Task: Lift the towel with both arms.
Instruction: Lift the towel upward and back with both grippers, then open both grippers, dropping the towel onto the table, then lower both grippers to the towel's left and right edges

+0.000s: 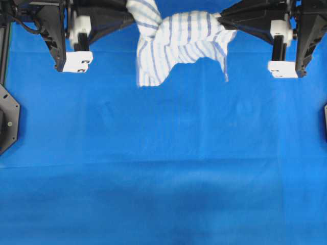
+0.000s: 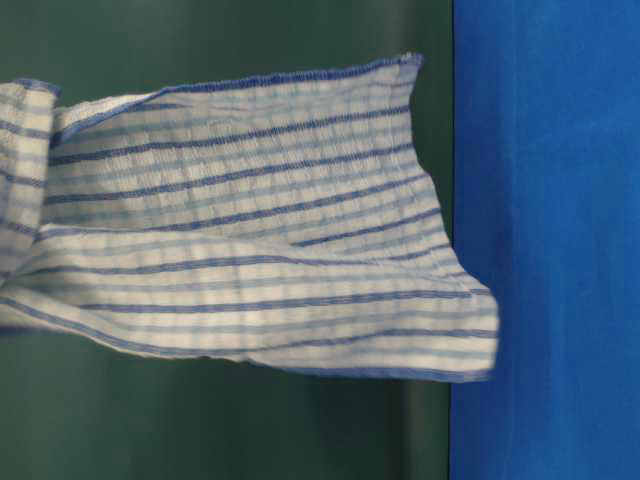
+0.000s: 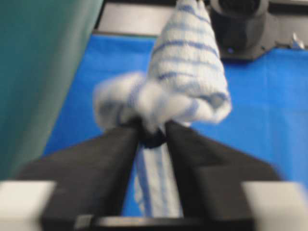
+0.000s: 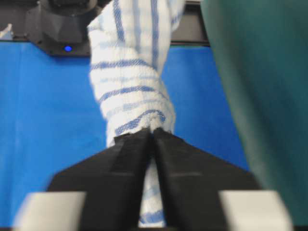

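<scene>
Blue cloth [image 1: 163,173] covered the whole table in the overhead view, smooth apart from faint creases, and it filled the right side of the table-level view beside a dark green backdrop [image 2: 200,430]. Against that blue, the towel [image 1: 179,43] hung near the top edge of the overhead picture — white, with thin blue and grey-green stripes, stretched between the two arms and sagging in the middle, its lower edge drooping in uneven folds. At table level the towel [image 2: 260,220] spread wide across the frame, clear of the table, its stripes running roughly level and its hemmed upper edge tilted.

From the left, the left gripper [image 1: 134,19] reached to the towel's left end. Its wrist camera showed the black wedge fingers [image 3: 101,163] standing slightly apart at the tips, with a bunched corner of the towel [image 3: 168,96] lodged between them and a strip of fabric trailing down through the gap — the cloth was pinched there, though the picture was blurred.

From the right, the right gripper [image 1: 220,23] met the towel's other end. In its wrist view the two black fingers [image 4: 130,159] were pressed nearly together on a twisted roll of the towel [image 4: 132,86], which rose away from the tips.
</scene>
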